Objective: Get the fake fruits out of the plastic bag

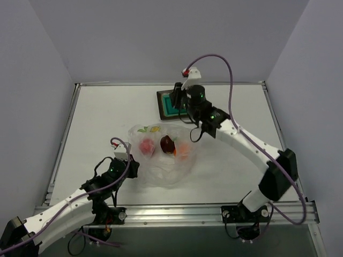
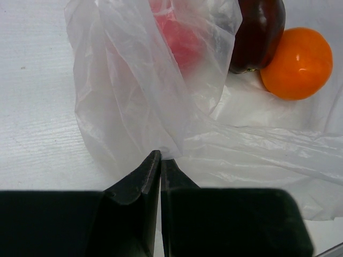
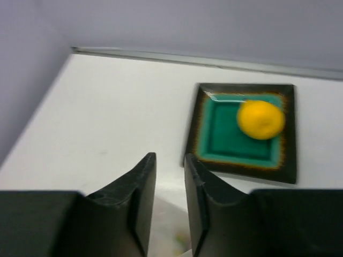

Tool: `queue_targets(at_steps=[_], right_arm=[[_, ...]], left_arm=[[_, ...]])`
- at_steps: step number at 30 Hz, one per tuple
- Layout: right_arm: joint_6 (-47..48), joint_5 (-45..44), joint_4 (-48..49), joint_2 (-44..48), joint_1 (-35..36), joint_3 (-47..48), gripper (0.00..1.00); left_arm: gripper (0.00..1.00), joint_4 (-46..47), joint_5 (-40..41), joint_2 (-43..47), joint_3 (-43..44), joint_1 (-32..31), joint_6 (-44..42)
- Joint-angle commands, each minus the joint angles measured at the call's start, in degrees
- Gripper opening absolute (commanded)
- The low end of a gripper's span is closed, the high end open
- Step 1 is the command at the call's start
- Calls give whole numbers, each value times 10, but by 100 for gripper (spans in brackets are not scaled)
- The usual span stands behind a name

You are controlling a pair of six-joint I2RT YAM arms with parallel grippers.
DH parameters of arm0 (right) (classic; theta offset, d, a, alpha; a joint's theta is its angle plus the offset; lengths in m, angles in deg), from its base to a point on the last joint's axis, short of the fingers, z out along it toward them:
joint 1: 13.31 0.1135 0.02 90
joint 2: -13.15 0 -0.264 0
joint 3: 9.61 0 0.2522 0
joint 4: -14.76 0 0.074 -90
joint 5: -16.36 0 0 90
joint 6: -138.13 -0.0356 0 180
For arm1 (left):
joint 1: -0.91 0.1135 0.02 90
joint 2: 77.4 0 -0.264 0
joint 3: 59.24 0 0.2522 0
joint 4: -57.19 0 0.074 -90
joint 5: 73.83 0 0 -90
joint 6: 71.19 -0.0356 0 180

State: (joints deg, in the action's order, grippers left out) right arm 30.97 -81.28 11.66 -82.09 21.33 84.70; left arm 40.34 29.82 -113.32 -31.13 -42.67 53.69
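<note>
Yellow fruit [image 3: 261, 120] sits in the teal tray [image 3: 225, 142]; my right end effector [image 3: 169, 156] hangs slightly parted, empty; my left end effector [image 2: 161, 157] pinches the plastic bag [image 2: 134, 96].

Lit evenly from overhead, soft & diffuse. White worktop [image 1: 107, 134] bright, nr washed-out in left wrist view. Only faint, short shadows under arms in top view, which is sharp except for the blurred right arm. Small white glare spots on orange fruit [image 2: 297, 64] & maroon fruit [image 2: 257, 32], plus sheen along plastic bag [image 2: 134, 96] folds. Right wrist view soft & blurred: yellow fruit [image 3: 261, 120] & tray [image 3: 242, 165] smeared at edges. Left hand [image 2: 161, 159] & right hand [image 3: 170, 156] nr-black, little surface detail.
</note>
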Motion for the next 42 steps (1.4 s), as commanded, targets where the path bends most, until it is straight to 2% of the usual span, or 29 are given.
queue_targets(at_steps=[1, 5, 7, 12, 17, 18, 21, 22, 23, 24, 27, 36, 42], right_arm=[[22, -32, 3, 101, 114, -67, 21], [-10, -48, -14, 142, 226, -137, 17], [-40, -53, -9, 142, 249, -176, 16], [-72, -89, -5, 97, 257, -220, 12], [-57, -134, -5, 33, 233, -204, 11], [-50, -139, -5, 24, 229, -195, 13], [-49, -163, -18, -20, 208, -178, 31], [-48, -170, -18, -25, 206, -175, 43], [-48, -171, -18, -31, 200, -173, 48], [-48, -172, -18, -42, 198, -171, 58], [-45, -180, -18, -63, 194, -163, 72], [-38, -211, -20, -115, 183, -124, 85], [-43, -237, 14, -156, 170, -100, 84]], left_arm=[[2, 50, -9, -7, 35, -6, -6], [3, 77, -21, -13, 30, -9, 0], [2, 90, -23, -17, 26, -11, 0], [2, 96, -28, -14, 24, -13, -3], [2, 94, -25, -5, 31, -14, -8], [2, 95, -25, -6, 32, -14, -9], [2, 104, -31, -10, 27, -13, -8], [2, 105, -32, -13, 25, -13, -7], [2, 106, -33, -13, 24, -14, -5], [2, 107, -33, -13, 20, -14, -4], [2, 109, -35, -11, 18, -14, -2], [2, 107, -34, -13, 18, -14, -5], [2, 105, -33, -14, 19, -14, -5]])
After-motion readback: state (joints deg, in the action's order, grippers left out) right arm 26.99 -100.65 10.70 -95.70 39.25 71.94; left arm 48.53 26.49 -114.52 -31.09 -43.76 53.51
